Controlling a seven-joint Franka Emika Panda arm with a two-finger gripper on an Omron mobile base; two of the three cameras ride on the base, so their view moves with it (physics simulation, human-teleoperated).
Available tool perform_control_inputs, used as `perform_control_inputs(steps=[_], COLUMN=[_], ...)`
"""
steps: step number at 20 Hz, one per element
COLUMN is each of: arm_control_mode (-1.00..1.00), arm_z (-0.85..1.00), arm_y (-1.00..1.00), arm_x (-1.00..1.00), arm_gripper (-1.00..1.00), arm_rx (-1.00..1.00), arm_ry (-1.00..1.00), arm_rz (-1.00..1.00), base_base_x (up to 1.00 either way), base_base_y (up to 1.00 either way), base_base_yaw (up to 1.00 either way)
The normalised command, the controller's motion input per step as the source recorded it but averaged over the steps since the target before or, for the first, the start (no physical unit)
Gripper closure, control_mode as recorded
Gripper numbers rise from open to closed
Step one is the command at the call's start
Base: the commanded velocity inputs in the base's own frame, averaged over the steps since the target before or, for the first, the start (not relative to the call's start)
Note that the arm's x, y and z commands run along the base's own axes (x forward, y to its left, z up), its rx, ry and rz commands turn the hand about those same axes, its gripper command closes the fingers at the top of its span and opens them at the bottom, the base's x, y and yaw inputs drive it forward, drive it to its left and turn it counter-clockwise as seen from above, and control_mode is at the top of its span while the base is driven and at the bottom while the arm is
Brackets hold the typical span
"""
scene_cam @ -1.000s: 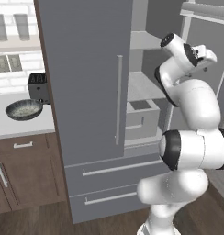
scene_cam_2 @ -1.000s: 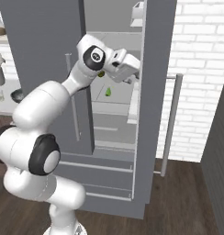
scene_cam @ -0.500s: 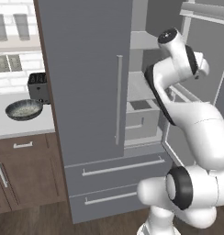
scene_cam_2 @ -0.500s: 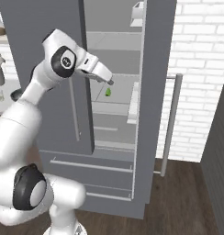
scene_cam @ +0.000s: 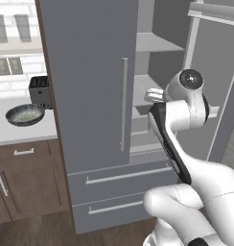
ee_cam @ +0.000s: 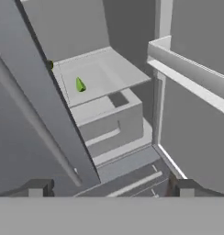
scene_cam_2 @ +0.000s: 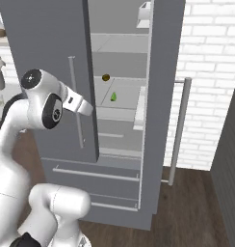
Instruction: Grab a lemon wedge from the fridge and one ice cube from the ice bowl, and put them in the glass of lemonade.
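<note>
Reaching for the lemon wedge (ee_cam: 80, 84), which sits on a middle shelf inside the fridge (scene_cam: 90, 96), should go past the closed door's edge; the end effector (ee_cam: 111, 188) is spread wide, holding nothing.

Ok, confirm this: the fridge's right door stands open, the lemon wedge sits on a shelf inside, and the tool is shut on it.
Not quite. The tool is open and holds nothing; the hand view shows its tips spread wide, short of the shelf. The rest holds: the fridge has its right door open, and the lemon wedge sits on a shelf inside, apart from the tool.
</note>
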Motion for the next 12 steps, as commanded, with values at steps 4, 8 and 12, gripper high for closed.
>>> perform_control_inputs(steps=[4, 8, 12], arm_control_mode=[-1.0, -1.0, -1.0], arm_z=[0.48, 0.1, 0.0], arm_y=[0.73, 0.69, 0.39], arm_x=[0.03, 0.23, 0.48], arm_gripper=[-1.0, -1.0, -1.0], arm_rx=[-0.03, 0.0, -0.01], arm_ry=[0.0, -0.08, 0.03], arm_rz=[0.23, 0.12, 0.18], base_base_x=[0.0, 0.0, 0.0], base_base_y=[0.0, 0.0, 0.0], base_base_yaw=[0.0, 0.0, 0.0])
